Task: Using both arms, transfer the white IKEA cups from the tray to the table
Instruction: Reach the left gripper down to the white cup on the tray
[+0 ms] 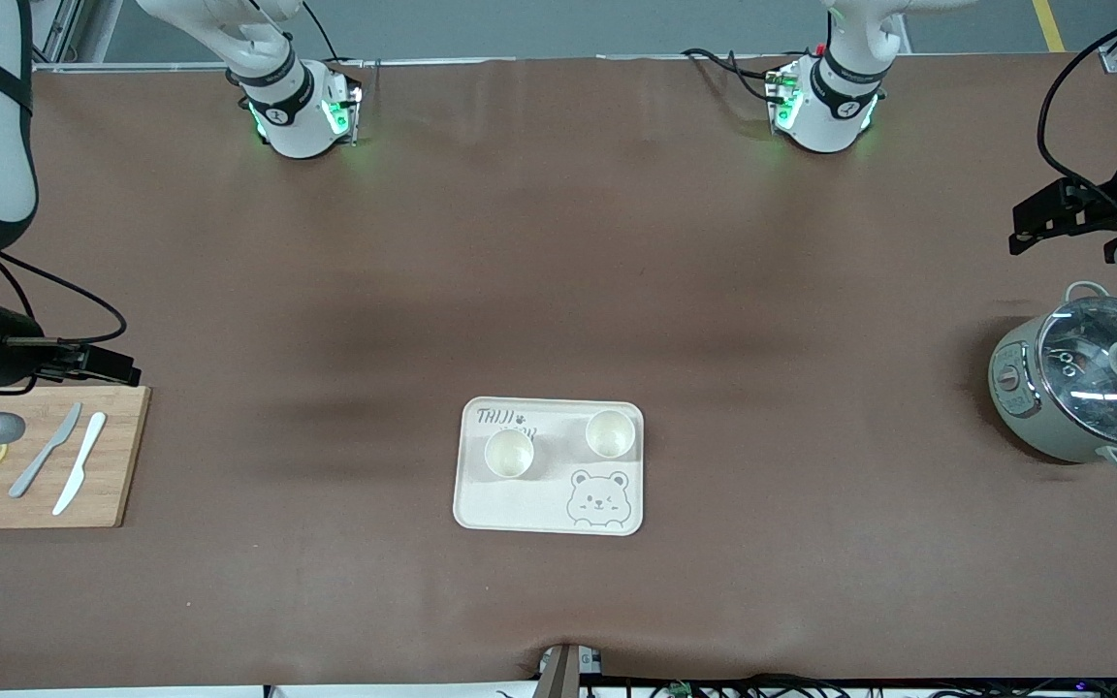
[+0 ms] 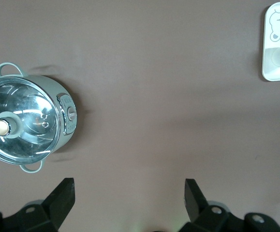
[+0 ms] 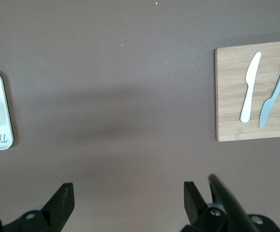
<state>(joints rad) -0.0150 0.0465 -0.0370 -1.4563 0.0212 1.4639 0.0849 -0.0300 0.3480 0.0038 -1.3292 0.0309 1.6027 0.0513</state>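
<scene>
cups: 2 white IKEA cups sitting upright on the tray (image 1: 520, 509), none moved yet; cup A (image 1: 509, 453) toward the right arm's end, cup B (image 1: 611, 433) toward the left arm's end and slightly farther from the front camera, well apart from each other
tray: lying mid-table (image 1: 558, 291), nearer the front camera than both arm bases
left gripper: (image 2: 130, 203) hanging over bare table beside the lidded pot (image 1: 1087, 388), fingers spread wide, holding nothing
right gripper: (image 3: 129, 203) hanging over bare table next to the cutting board (image 1: 122, 456), fingers spread wide, holding nothing
step: both arms needing to travel in toward the tray, judging by the gap
how to do well: left going for cup B, right for cup A, so arms are not crossing; coming down from above, 1 finger inside the rim and 1 outside or straddling the body; keeping cups upright
risk: tapered smooth walls slipping; grippers crowding over the tray
</scene>
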